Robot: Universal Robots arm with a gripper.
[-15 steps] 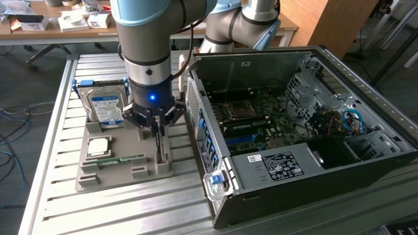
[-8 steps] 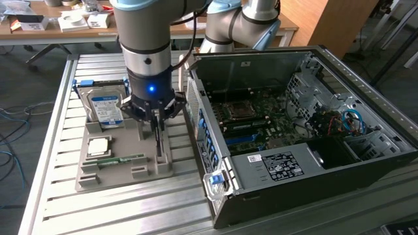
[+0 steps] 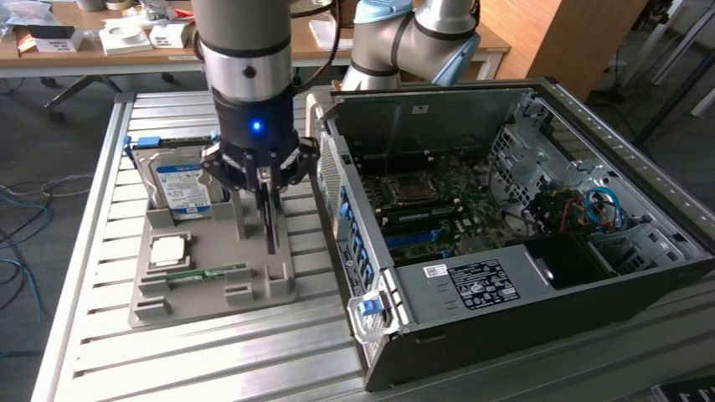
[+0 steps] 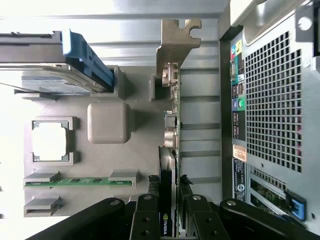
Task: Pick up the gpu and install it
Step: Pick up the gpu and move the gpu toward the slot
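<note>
Your end effector (image 4: 170, 202) sits partway shut on the gpu (image 4: 172, 125), with a finger against each face. The card hangs on edge just above the grey holder (image 3: 190, 306), at about nine o'clock from the open computer case (image 3: 470, 285) in the exterior view. By my reading the grasp is made and the card lifted, but the install is not yet done. The card's lower edge is clear of its slot

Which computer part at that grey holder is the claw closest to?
The gpu, the thin dark card held on edge; the gripper straddles it, not the hard drive.
</note>
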